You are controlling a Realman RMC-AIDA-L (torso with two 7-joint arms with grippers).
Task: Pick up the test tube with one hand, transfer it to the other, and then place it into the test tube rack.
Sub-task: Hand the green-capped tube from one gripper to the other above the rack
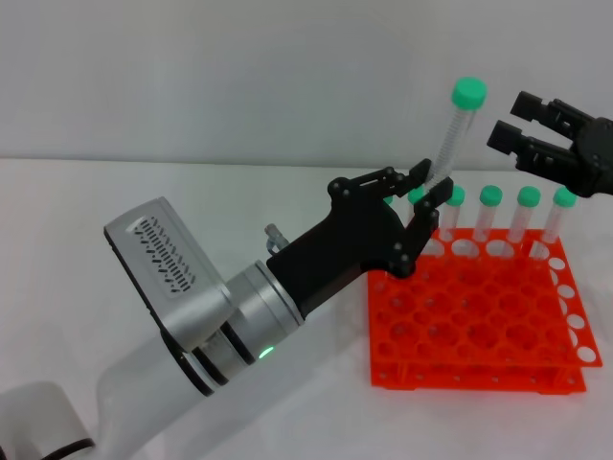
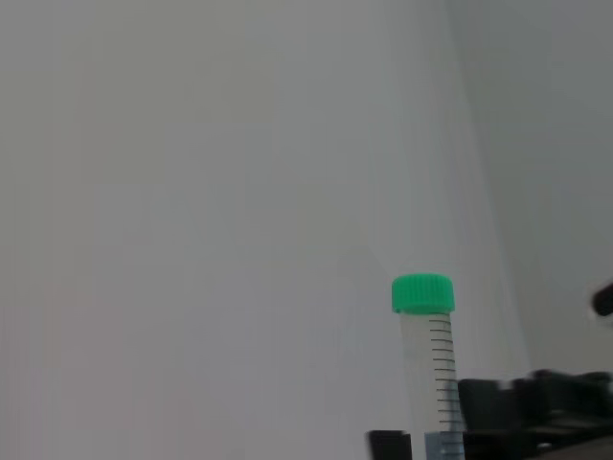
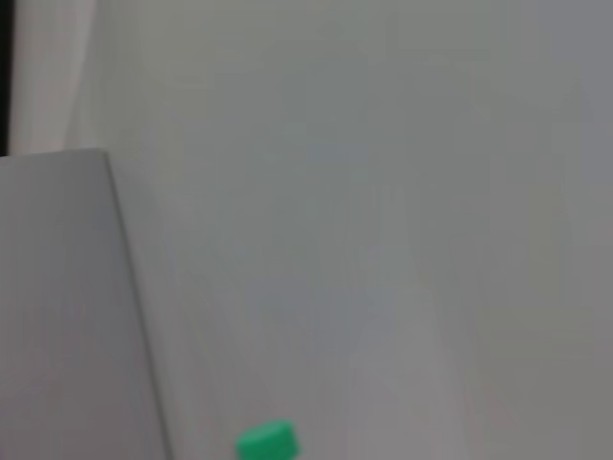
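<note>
My left gripper [image 1: 428,184] is shut on the lower end of a clear test tube [image 1: 452,134] with a green cap [image 1: 468,92]. It holds the tube nearly upright above the back left of the orange-red rack [image 1: 479,321]. The tube also shows in the left wrist view [image 2: 433,364]. Its cap shows in the right wrist view [image 3: 266,442]. My right gripper [image 1: 512,120] is open in the air at the upper right, just right of the tube's cap and apart from it.
Several other green-capped tubes [image 1: 522,216] stand in the rack's back row. The rack sits on a white table [image 1: 144,402] before a pale wall. My left arm's silver wrist [image 1: 239,316] crosses the table's left half.
</note>
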